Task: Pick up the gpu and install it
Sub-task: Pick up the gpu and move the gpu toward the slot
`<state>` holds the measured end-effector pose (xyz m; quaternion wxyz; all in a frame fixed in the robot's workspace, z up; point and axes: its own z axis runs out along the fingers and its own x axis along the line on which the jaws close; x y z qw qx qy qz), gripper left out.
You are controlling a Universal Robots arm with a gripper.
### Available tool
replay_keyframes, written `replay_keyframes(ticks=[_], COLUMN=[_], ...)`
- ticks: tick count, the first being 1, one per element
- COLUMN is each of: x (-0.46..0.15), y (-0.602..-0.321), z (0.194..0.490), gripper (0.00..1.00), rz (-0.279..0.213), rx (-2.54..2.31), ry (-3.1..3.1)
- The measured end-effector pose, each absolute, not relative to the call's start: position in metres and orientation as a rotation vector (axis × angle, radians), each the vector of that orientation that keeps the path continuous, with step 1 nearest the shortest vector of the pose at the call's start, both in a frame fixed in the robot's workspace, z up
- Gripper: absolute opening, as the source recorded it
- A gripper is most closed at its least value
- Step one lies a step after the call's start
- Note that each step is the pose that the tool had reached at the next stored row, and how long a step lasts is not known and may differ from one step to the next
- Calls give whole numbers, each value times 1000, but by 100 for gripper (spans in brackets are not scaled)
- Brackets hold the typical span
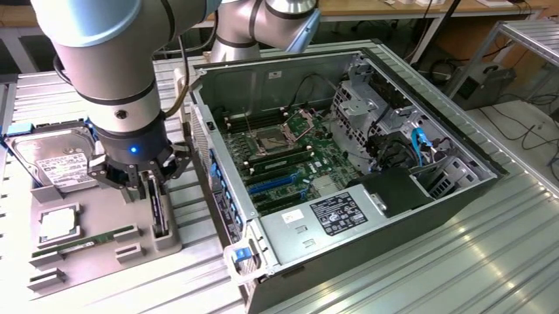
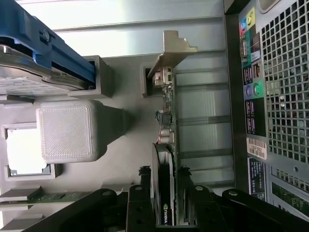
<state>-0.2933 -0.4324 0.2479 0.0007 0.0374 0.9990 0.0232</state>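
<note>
Exterior view gave you two containers on the ribbed metal surface [image 1: 419,261]: a grey holder tray [image 1: 166,245] and, on the exterior view's right, an open computer case [image 1: 262,82]. The tray carried four parts, one of each: a hard drive [image 1: 57,160] propped in its cradle, a square processor chip [image 1: 57,224] lying flat, a green memory stick [image 1: 88,242] in a slot, and the gpu [image 1: 159,209] standing on edge in the slot nearest the case. Inside the case you had one motherboard [image 1: 297,157] and one labelled power supply [image 1: 332,212]. Your claw [image 1: 144,186] sat directly over the gpu. In the wrist view the claw [image 2: 164,191] was part open, one of its fingers [image 2: 144,193] on each side of the gpu [image 2: 169,121], close beside the card, which sat unlifted in the tray, its silver bracket [image 2: 174,48] at the far end.
</note>
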Motion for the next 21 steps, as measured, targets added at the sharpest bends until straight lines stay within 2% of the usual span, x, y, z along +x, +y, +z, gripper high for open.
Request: replay_keyframes(ticks=[3, 4, 17, 21], x=[-293, -293, -294, -294], y=[-432, -432, -432, -432], z=[246, 246, 245, 254], gripper=[35, 27, 26, 26], rz=[73, 72, 74, 74], rx=[118, 118, 16, 15], ry=[3139, 3140, 3143, 3142])
